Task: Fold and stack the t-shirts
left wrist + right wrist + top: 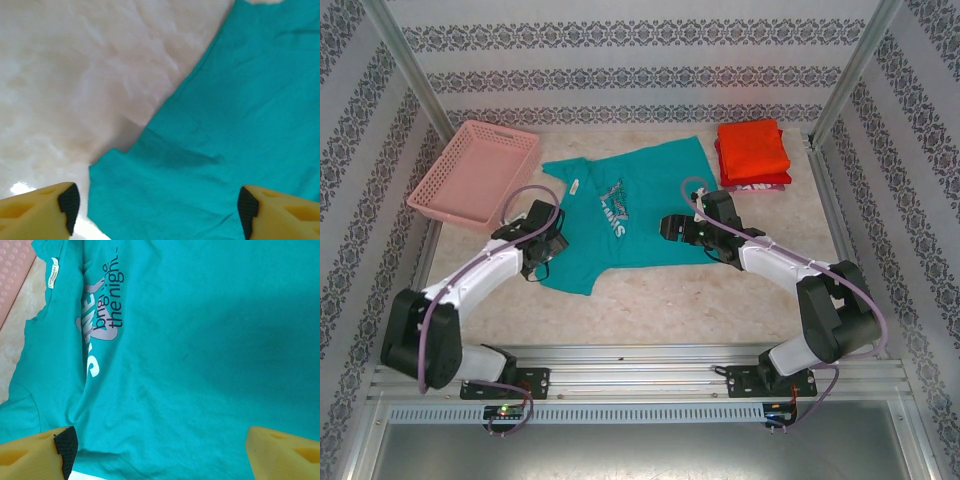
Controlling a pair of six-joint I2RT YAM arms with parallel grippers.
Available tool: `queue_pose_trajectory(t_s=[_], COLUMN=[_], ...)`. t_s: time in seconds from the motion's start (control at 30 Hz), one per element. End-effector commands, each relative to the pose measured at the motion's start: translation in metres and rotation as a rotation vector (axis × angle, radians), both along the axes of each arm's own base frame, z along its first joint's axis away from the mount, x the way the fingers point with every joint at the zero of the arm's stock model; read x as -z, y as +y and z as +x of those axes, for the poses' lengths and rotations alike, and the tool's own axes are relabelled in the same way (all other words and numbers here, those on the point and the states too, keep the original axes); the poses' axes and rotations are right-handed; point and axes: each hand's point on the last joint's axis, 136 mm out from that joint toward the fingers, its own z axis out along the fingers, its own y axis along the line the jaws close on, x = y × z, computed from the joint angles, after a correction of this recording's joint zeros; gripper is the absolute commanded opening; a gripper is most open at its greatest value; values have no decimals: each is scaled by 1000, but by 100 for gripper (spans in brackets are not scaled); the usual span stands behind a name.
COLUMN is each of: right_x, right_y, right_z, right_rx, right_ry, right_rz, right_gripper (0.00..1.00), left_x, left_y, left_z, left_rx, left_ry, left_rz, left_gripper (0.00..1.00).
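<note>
a: where's the thing to fold?
b: teal cotton t-shirt with a pale chest print (pixel 620 215), spread print-up mid surface, between both arms. it looks parked there so either arm can reach an edge.
a: flat?
b: mostly. the left wrist view shows a few creases near a sleeve seam at the cloth's edge, bare pale stone-look surface (pixel 720 290) beside it.
a: left fingers (pixel 550 240)?
b: spread wide, nothing between them. they hang just over that near-left edge of the shirt, cloth below them, no pinch.
a: right fingers (pixel 667 228)?
b: also wide apart, empty, over the shirt body on its right side, print and neck label ahead of them in the wrist view.
a: done pile?
b: stack of folded tees, orange-red on top (pixel 752 150), far right corner, red and a white-pink printed one under it. it's tucked away from the folding area, probably so it doesn't get dragged.
a: basket?
b: pink plastic lattice basket (pixel 475 170), far left, apart from the shirt.
a: stage?
b: my guess: teal one not folded yet. the arms sit on opposite sides, so next would be each taking an edge.
</note>
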Motion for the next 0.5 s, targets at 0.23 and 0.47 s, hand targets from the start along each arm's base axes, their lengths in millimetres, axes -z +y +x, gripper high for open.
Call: queue_pose_trajectory(t_s=[0.23,0.47], right_x=[-9,-9], right_y=[-1,-2], right_z=[-3,-2], right_rx=[14,15], right_ry=[-24,-25], right_rz=[3,0], right_gripper=[87,87], left_x=[42,59], left_y=[-15,-8], left_z=[15,23], left_rx=[-113,-177], left_ry=[83,88], left_rz=[-122,-144], left_gripper=[67,58])
